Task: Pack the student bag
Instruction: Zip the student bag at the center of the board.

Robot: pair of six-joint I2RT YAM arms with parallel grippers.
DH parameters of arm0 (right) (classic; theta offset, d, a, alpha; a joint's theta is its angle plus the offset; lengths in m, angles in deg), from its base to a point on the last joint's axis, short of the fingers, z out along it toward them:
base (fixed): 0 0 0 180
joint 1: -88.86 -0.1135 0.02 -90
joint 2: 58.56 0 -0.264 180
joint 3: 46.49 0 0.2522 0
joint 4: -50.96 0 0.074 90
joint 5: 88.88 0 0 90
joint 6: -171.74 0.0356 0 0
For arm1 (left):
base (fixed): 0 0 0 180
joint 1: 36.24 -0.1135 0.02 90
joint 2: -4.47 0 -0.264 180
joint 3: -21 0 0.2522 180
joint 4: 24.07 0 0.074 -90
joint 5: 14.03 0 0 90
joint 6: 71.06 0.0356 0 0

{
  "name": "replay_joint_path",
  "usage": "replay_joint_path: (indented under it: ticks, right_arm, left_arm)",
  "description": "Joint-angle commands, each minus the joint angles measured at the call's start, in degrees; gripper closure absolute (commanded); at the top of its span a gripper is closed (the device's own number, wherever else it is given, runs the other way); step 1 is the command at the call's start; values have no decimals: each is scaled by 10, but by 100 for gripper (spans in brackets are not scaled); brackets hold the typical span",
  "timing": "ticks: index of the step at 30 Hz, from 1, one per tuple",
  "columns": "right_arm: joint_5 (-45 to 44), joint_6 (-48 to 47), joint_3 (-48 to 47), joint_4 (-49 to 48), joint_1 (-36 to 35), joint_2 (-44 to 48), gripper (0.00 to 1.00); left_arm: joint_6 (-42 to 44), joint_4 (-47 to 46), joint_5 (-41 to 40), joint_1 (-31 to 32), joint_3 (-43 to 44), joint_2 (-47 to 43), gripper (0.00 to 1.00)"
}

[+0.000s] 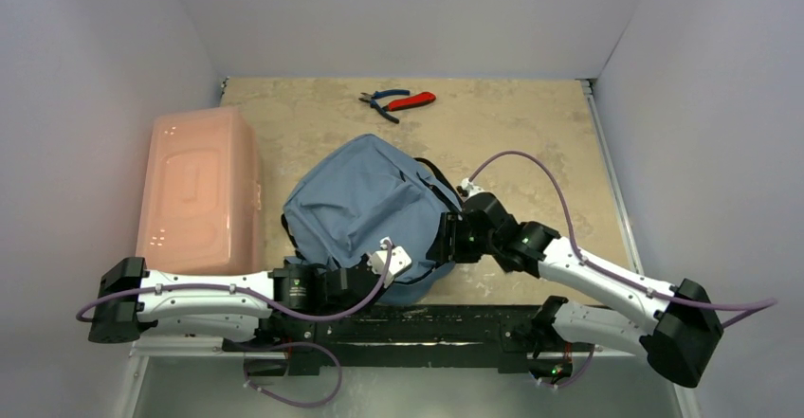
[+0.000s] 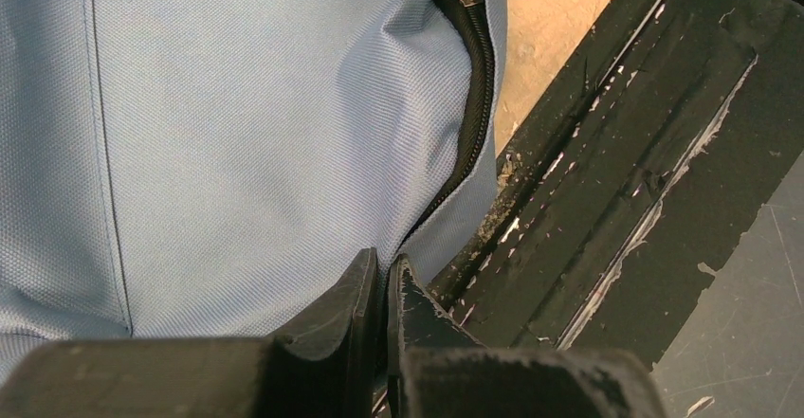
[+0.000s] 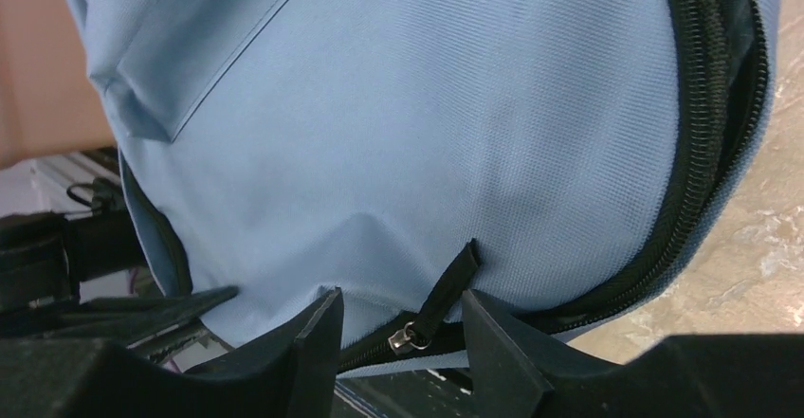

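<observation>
The blue-grey backpack [image 1: 365, 200] lies slumped in the middle of the counter [image 1: 531, 124]. Its near edge reaches the black rail [image 1: 446, 318] where the arms are bolted. Just beside it on the left stands a pink box [image 1: 199, 190] with its lid on. Well apart from it, at the far side, lie pliers [image 1: 398, 101] with two blue handles and a separate red tool.

The left end effector [image 2: 382, 271] is at the near edge of the backpack, with its fingers pressed together and hardly a slit between them. The tips sit against the fabric, right where the zip [image 2: 479, 96] runs down towards the rail. Whether any cloth is pinched between them cannot be made out.

The right end effector [image 3: 398, 299] is at the right side of the backpack, low against the bulging fabric. Its fingers stand apart with a clear gap between them. In that gap lies the black pull tab [image 3: 453, 281], with its small metal slider [image 3: 406, 337] below, nearer the right-hand finger in the wrist view. As far as that view shows, neither finger touches it, so this end effector holds nothing. The zip curves away up the right of that view, next to bare counter, and a stitched pocket seam [image 3: 218, 67] crosses the fabric at the upper left
</observation>
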Motion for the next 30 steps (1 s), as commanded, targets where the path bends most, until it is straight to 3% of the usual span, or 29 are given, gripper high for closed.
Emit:
replay_joint_path:
  ticks: [1,8,14,20,23,30]
  right_arm:
    - [-72,42,-6,10,-10,-7,50]
    - [-111,59,8,-12,-35,-41,53]
    - [-209,92,-10,2,-92,-81,58]
    - [-348,164,-26,53,-152,-137,75]
    - [-381,164,-35,45,-163,-141,100]
    - [-524,164,-58,80,-161,-60,100]
  left_arm:
    - [-15,-21,27,5,10,-2,100]
    - [-14,-21,32,5,13,1,100]
    - [-13,-23,32,5,15,4,100]
    - [-18,-21,33,5,14,5,100]
    - [-23,-22,33,5,8,1,100]
    - [-33,-5,24,5,3,-11,100]
